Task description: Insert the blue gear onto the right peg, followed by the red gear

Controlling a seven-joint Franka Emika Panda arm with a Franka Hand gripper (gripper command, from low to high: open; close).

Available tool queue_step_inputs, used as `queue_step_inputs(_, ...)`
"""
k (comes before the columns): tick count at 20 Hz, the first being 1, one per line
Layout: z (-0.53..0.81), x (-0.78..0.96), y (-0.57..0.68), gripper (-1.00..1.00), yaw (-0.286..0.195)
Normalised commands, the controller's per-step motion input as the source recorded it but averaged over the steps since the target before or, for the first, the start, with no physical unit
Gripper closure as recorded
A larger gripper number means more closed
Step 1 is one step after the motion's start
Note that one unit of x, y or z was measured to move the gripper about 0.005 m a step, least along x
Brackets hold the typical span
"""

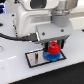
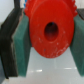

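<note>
- Clamped on the red gear (image 2: pixel 48 31), the claw (image 2: pixel 47 35); teal pads (image 2: pixel 22 42) pressed against the smooth edge on both sides, centre hole left open, presumably so a pin can pass through.
- Seen in the wrist view with hub and hole facing the camera; nothing of the peg visible through the hole, so alignment impossible to confirm from there.
- In the exterior view, held low over the blue gear (image 1: pixel 53 56); red gear (image 1: pixel 52 48) just above or touching it, exact contact too blurred to tell.
- Blue gear lying flat on the black-rimmed grey plate (image 1: pixel 37 58), toward the exterior view's right end; judged already seated on the right peg, itself hidden beneath the gears.
- Judged stage: second insertion under way, red gear lowered onto the same pin; release not yet made.
- Beyond, plate resting on the white counter (image 1: pixel 15 67); arm body and a dark cable (image 1: pixel 15 36) above and behind.
</note>
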Motion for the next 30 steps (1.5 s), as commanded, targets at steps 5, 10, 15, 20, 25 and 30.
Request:
queue_step_inputs(5,0.35,0.08,0.00,1.00,0.000)
queue_step_inputs(10,0.14,0.01,0.00,1.00,0.000)
queue_step_inputs(15,-0.03,0.12,-0.05,1.00,0.000)
queue_step_inputs(20,-0.08,0.29,-0.02,1.00,0.000)
queue_step_inputs(25,-0.21,0.21,-0.03,1.00,0.000)
queue_step_inputs(30,0.27,0.23,0.02,1.00,0.000)
